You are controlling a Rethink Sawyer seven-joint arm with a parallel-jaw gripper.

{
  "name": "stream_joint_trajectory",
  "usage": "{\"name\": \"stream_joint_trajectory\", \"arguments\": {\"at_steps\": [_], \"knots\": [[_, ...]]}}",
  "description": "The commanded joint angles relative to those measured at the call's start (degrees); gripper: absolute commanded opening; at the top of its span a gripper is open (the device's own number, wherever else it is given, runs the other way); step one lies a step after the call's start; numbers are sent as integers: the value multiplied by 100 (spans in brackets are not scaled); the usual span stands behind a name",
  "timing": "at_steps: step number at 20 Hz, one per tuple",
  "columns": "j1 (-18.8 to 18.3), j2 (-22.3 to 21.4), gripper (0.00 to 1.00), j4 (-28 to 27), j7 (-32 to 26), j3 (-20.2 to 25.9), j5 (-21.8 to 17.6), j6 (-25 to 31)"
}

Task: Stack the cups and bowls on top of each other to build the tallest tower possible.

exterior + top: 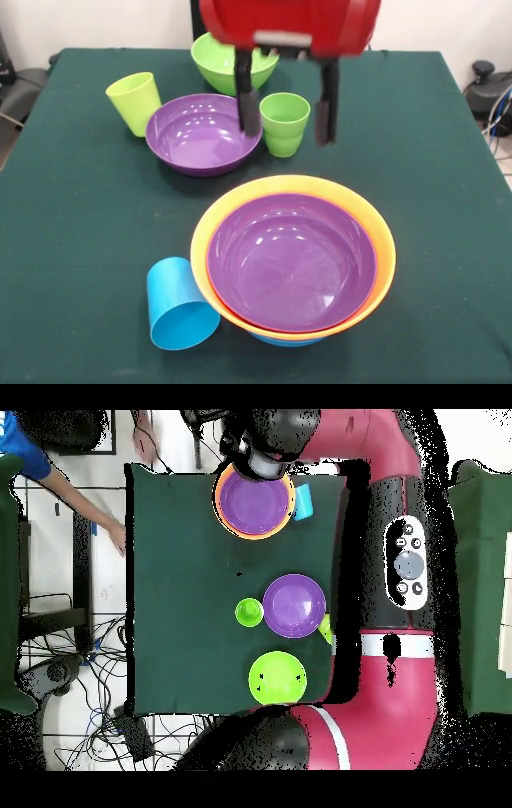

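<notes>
The tool (286,116) hangs released, its two fingers spread high above the nested bowls, gripping nothing. The tower (293,254), purple bowl nested in an orange one, sits near the counter's (72,240) front edge, with the sky blue cup (180,305) lying tipped against it.

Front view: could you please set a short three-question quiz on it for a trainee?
1. True or false: the sky blue cup stands upright.
2. Which colour is the topmost bowl in the tower? A red, B purple, C green.
3. Is the tool open or shut?
Key: 1 false, it lies on its side; 2 B; 3 open, holding nothing.
</notes>
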Motion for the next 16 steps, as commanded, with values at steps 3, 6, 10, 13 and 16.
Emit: {"name": "stream_joint_trajectory", "arguments": {"at_steps": [3, 6, 10, 13, 16], "knots": [[-135, 360, 100, 1212, -599, -275, -324, -1032], [-181, 418, 100, 1252, -716, -278, -321, -1163], [-166, 320, 100, 1320, -811, -346, -352, -1130], [-170, -56, 100, 1535, -892, -350, -258, -964], [-237, -530, 100, 1897, -1014, -304, -113, -845]]}}
